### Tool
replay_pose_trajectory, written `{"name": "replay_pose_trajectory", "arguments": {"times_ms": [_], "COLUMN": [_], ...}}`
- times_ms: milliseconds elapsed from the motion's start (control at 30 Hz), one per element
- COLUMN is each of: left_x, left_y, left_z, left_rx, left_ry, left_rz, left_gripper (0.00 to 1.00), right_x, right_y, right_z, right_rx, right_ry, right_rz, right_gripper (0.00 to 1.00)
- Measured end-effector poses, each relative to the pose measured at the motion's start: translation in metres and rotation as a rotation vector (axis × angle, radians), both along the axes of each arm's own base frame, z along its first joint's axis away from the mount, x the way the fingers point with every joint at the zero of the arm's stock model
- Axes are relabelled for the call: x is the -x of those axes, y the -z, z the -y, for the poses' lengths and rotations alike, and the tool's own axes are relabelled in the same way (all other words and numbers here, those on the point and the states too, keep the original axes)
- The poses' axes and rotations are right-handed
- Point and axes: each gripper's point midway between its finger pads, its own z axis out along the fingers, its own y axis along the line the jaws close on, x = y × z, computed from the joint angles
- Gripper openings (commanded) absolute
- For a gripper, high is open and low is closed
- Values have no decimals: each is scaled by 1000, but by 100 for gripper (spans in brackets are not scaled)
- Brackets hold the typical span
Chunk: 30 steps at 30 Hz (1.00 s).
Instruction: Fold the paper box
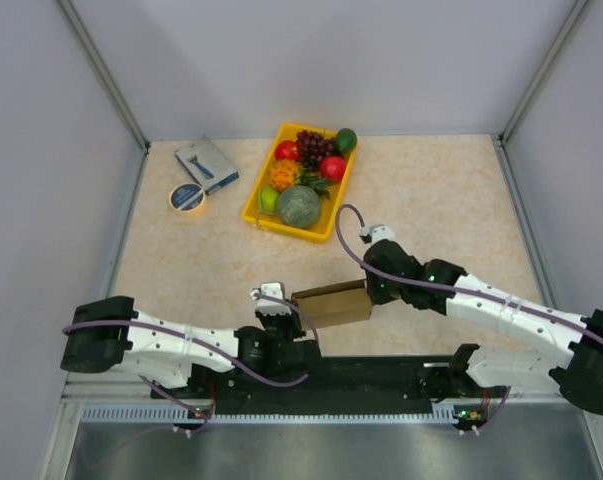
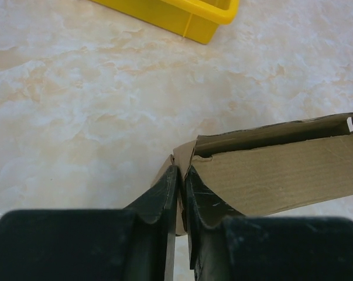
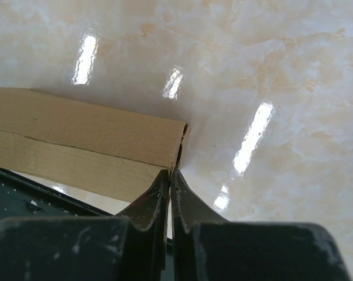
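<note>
Back left on counter (image 1: pixel 431 200): tape roll (image 1: pixel 187 198), small blue-grey box (image 1: pixel 207 164) just behind it. Near front edge, left of centre: left claw (image 2: pixel 180 175) at narrow gap, pinched on left-end corner flap of paper box (image 1: pixel 333 303). Further back, approx. centre: yellow tray (image 1: pixel 286 229) w/ fruit, well apart from paper box. Paper box itself partly formed, held on its side above counter btwn the two claws, open end twd left wrist cam, inner walls visible. Right end: right claw (image 3: pixel 170 175) closed tight, tips touching box's end edge; can't tell if any card caught btwn fingers.
</note>
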Motion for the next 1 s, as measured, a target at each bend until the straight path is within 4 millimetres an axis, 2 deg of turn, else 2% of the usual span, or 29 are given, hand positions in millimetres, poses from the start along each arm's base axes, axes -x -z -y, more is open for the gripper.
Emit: {"name": "replay_pose_trajectory", "arguments": {"times_ms": [67,167,200,300,333,500,633,733,800,933,967,1000], "left_x": [2,5,6,16,21,45,58,65,67,64,61,57], "left_y": [0,1,0,3,6,5,-13,-40,-60,-104,-114,-121], "left_z": [3,6,8,15,16,15,5,-6,-14,-29,-32,-33], "left_rx": [5,15,22,48,47,84,130,194,230,286,284,266], "left_ry": [8,16,22,69,91,217,306,381,421,464,462,462], "left_rz": [-20,-49,-61,-135,-165,-295,-337,-332,-313,-267,-256,-256], "left_gripper": [21,34,51,82,99,99,99,95,87,83,78,68], "right_x": [1,4,5,7,7,5,4,4,4,5,4,4], "right_y": [0,1,0,0,0,-1,0,1,1,1,1,2], "right_z": [1,3,4,5,5,2,0,-1,-2,-2,-2,-3], "right_rx": [-13,-38,-46,-63,-66,-77,-78,-80,-83,-85,-85,-84], "right_ry": [12,33,40,54,55,60,61,64,63,61,61,61], "right_rz": [13,32,38,50,54,60,58,56,54,51,51,50], "right_gripper": [0,0,0,0,0,0,0,0,0,0,0,0]}}
